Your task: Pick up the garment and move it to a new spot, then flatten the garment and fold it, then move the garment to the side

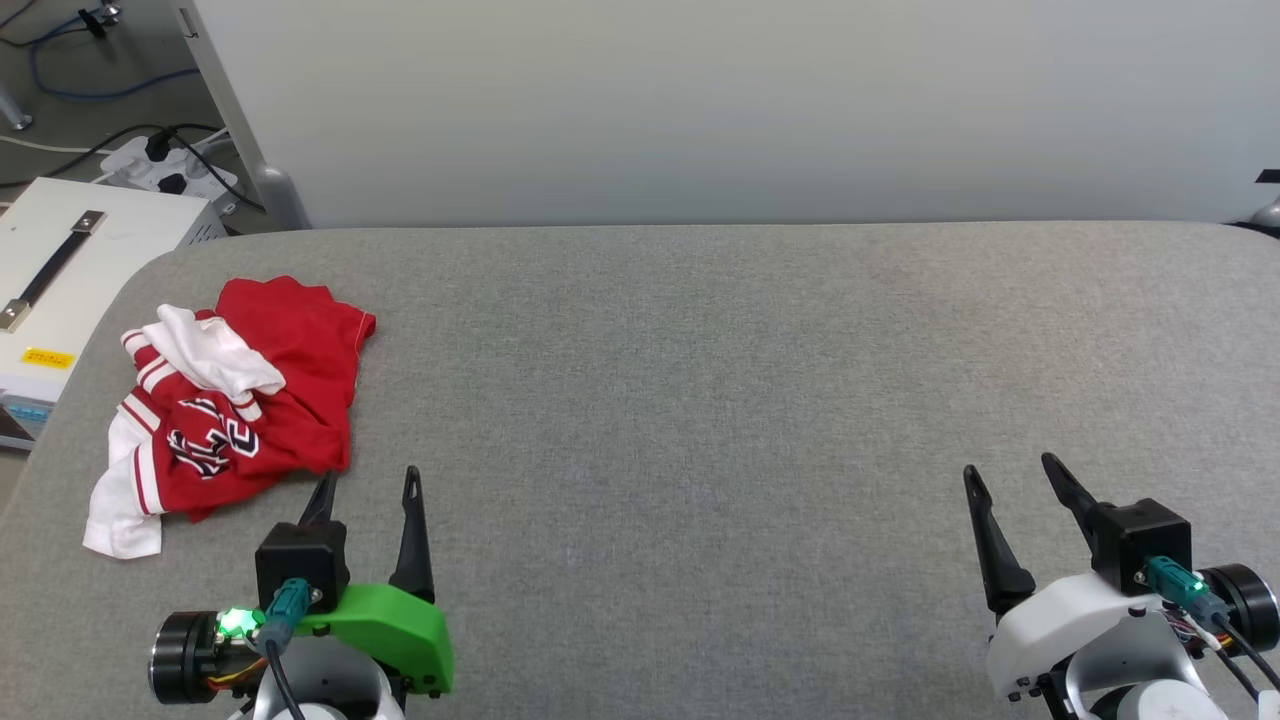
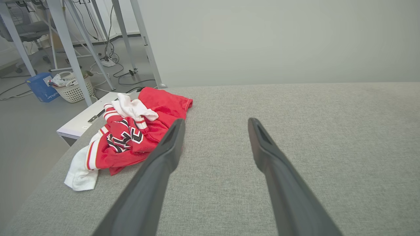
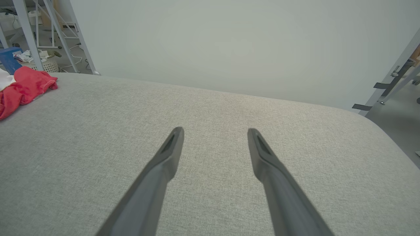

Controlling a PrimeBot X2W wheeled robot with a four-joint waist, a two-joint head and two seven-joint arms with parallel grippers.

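Observation:
The garment [image 1: 240,400], a red jersey with white sleeves and black lettering, lies crumpled near the left end of the grey table [image 1: 700,400]. In the left wrist view the garment [image 2: 131,134] sits up and to the left of my fingers, and its red edge [image 3: 23,90] shows at the far left of the right wrist view. My left gripper [image 1: 368,482] is open just in front of the garment's near right corner, with nothing between its fingers. Far off at the lower right, my right gripper [image 1: 1008,468] is open and empty above bare cloth.
A white case with a black handle [image 1: 60,290] stands off the table's left edge, with a power strip and cables [image 1: 170,165] on the floor behind it. A pale wall panel [image 1: 700,100] runs along the far edge. A white basket [image 2: 73,88] stands beyond the case.

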